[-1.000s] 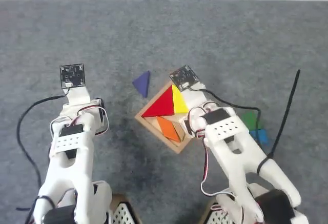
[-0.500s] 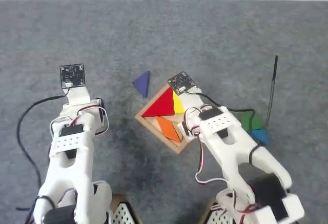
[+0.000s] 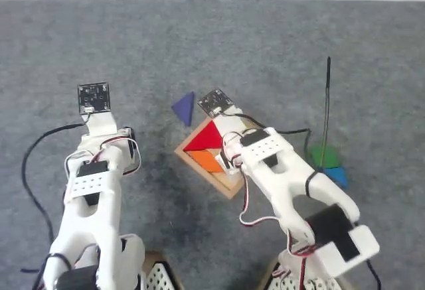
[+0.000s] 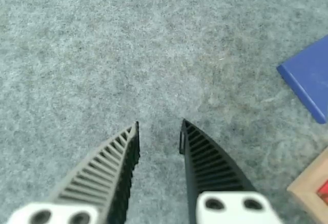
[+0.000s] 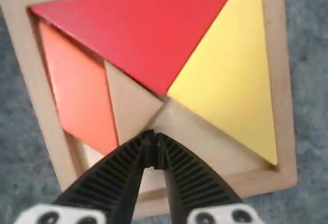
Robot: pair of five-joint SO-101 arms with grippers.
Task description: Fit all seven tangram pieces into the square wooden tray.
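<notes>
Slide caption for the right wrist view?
Right gripper, shut, over the wooden tray holding a red triangle, yellow triangle and orange piece.

Bright even light, faint shadows, sharp focus

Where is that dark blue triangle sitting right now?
In the high view the dark blue triangle lies on the grey mat just beyond the wooden tray's far-left edge, apart from it, between the two arms.
</notes>
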